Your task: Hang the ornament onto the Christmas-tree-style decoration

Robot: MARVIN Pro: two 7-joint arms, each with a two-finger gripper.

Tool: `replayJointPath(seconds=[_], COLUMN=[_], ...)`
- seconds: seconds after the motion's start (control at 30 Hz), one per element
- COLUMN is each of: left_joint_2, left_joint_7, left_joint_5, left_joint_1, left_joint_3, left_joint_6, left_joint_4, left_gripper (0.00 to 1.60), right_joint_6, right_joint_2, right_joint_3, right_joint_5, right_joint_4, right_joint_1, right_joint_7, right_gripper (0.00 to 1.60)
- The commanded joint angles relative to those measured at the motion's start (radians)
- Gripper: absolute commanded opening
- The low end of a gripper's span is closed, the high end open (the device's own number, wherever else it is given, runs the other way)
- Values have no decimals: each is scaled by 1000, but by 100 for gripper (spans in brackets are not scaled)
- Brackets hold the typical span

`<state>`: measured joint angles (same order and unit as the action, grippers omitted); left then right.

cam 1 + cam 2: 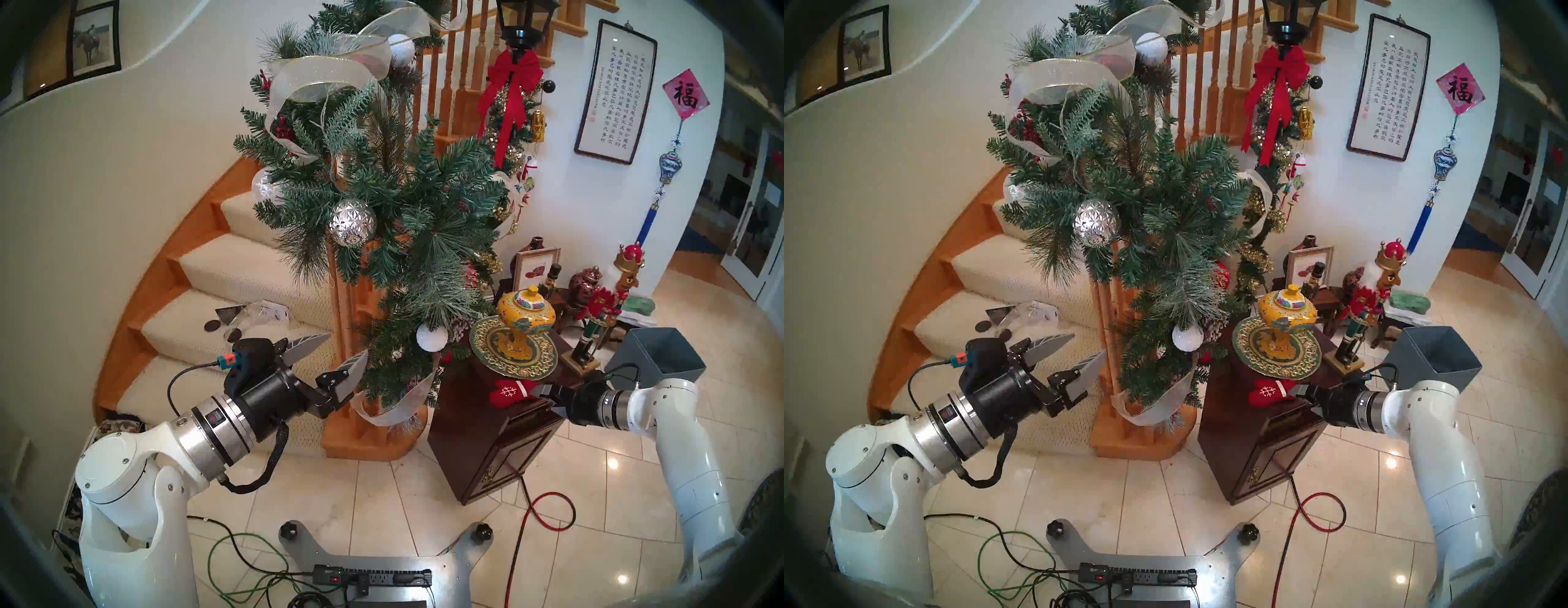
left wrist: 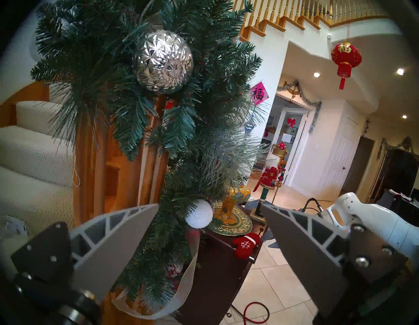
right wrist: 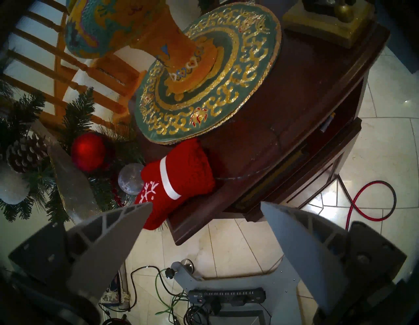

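Mitten [image 3: 181, 179] laid at the near-left corner of a dark cabinet [image 3: 283, 136].
Right gripper [image 3: 206, 206] is held just beside it, jaws spread, empty; left gripper [image 1: 326, 352] is spread near the garland [image 1: 382, 191].

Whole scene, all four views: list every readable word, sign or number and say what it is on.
"福": black on the pink-red diamond paper sign on the white wall.
"福": gold on the round red paper lantern hanging from the ceiling.
Black-framed calligraphy scroll: columns of Chinese characters, too small to read.
Black power strip on the grey robot base: label blurred, unreadable.
Red plush mitten: only a white snowflake, no text.
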<state>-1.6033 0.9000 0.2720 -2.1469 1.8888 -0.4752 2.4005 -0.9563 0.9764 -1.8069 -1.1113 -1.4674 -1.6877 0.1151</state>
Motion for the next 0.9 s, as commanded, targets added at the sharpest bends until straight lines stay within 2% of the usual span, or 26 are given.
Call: replayJointPath(seconds=[0.0,0.43,0.6,0.87], left_joint_2=[0,0,0,0], left_joint_7=[0,0,0,0], left_joint_5=[-1,-1,-1,-1], left_joint_1=[1,1,1,1], left_joint_3=[0,0,0,0], left_joint_6=[1,1,1,1], left_joint_4=[5,5,5,5], left_gripper=[160,160,160,160], right_joint_6=[-3,1,2,4], right_joint_2=[-9,-7,-7,-8], right_joint_3=[-12,-5,-4,3], right_joint_5=[-6,-6,-6,-4], right_joint_4=[-3,3,7,21], right_joint_1=[16,21,23,34], right_joint_7=[5,4,3,4], right_gripper=[160,160,151,148])
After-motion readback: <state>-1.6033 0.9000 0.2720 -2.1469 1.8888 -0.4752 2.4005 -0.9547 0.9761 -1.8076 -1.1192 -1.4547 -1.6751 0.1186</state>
